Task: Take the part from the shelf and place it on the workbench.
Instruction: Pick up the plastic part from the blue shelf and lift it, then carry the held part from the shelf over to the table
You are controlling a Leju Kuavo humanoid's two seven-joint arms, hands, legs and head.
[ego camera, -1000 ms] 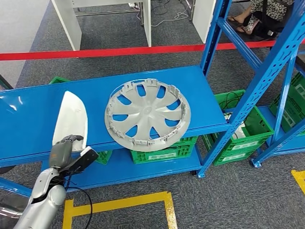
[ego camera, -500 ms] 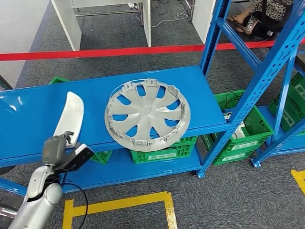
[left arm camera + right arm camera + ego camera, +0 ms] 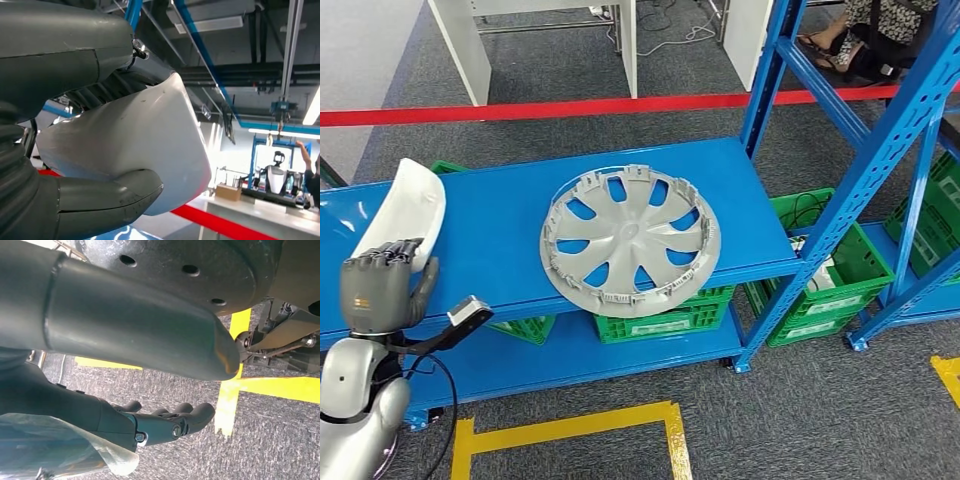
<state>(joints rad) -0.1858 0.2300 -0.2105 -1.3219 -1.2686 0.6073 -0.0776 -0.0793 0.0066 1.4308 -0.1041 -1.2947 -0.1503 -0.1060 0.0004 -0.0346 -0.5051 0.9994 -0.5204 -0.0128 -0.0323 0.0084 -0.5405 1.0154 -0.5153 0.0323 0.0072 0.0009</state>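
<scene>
curved white plastic shell part (image 3: pixel 404 213), glossy and smooth, tilted up at the left edge of the frame, held off the blue metal shelf (image 3: pixel 501 230), concave side facing right.

Left hand (image 3: pixel 376 290) raised, gripping; right hand (image 3: pixel 166 422) hangs empty.

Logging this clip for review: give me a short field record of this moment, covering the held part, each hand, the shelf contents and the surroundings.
held part: white curved part, lifted above the blue shelf
left hand: left hand grips the white part's lower end
right hand: right hand hangs over the carpet, fingers apart, holding nothing
shelf contents: grey wheel cover lying flat, overhanging the front edge
below shelf: green crates
floor: yellow tape; red barrier tape behind
</scene>
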